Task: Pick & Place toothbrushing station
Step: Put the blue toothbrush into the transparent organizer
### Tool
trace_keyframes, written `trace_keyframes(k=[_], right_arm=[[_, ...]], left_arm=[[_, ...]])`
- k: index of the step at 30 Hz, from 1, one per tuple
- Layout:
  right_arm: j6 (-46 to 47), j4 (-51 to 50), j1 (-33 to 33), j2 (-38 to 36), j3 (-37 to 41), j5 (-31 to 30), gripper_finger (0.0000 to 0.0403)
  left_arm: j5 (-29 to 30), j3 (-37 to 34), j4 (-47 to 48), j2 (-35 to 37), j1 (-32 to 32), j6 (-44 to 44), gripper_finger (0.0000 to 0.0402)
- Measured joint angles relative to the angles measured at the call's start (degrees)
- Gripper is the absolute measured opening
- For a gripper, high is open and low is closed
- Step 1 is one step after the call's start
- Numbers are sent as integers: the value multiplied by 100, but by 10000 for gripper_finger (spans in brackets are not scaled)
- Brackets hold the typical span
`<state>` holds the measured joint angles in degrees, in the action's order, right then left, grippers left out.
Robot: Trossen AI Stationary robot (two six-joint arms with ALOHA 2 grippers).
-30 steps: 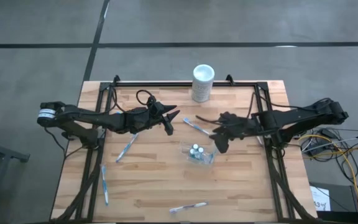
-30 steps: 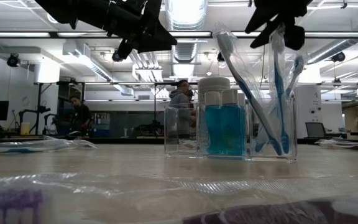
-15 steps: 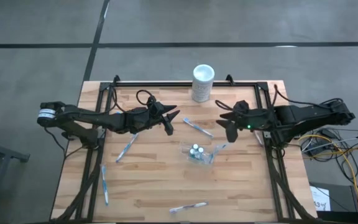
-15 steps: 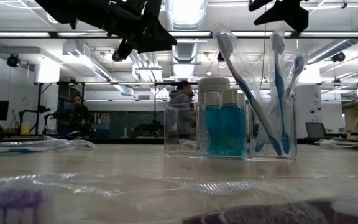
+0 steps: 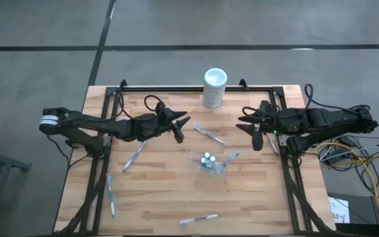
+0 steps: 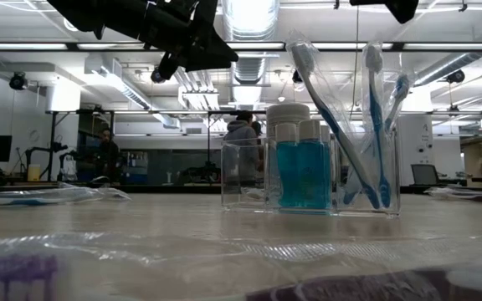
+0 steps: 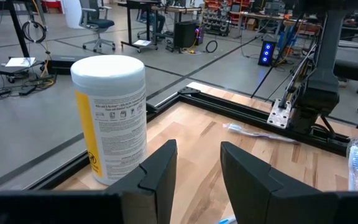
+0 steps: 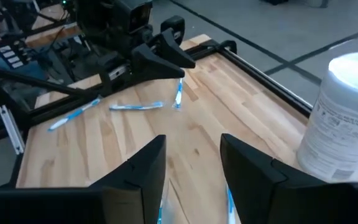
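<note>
Cup: small clear cup [image 5: 210,164] near the middle of the bench [image 5: 170,197], standing upright in the low view [image 6: 308,176].
Cup contents: teal-and-white tubes [image 6: 303,171] stand side by side in the centre; wrapped blue-and-white brushes [image 6: 373,125] lean in its right part, heads up. One section at the cup's left end looks empty.
White cylinder: large lidded canister [image 5: 214,87] at the far edge of the bench, well apart from the cup.
Loose brushes: one [image 5: 209,135] between the two tools, just beyond the cup; one [image 5: 135,155] near the left tool; one [image 5: 110,195] near the left edge; one [image 5: 199,218] near the front edge.
Cup relative to tools: nearer the front of the bench than both tools, between them, touching neither.
Left tool [image 5: 181,126]: raised above the bench, left of the cup; fingers [image 7: 157,171] parted with an empty gap, holding and touching nothing.
Right tool [image 5: 255,131]: raised above the bench, right of and beyond the cup; fingers [image 8: 138,168] parted, released, nothing between them.
</note>
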<state>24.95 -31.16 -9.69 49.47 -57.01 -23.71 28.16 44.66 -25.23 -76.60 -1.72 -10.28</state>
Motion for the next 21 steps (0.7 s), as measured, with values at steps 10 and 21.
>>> trace_keyframes(k=[10,21], right_arm=[[81,-306,-4,-244,0,33,139],[382,-652,-4,-303,0,430,139]], left_arm=[[-2,0,10,0,0,1,129],[-2,0,8,0,0,7,129]])
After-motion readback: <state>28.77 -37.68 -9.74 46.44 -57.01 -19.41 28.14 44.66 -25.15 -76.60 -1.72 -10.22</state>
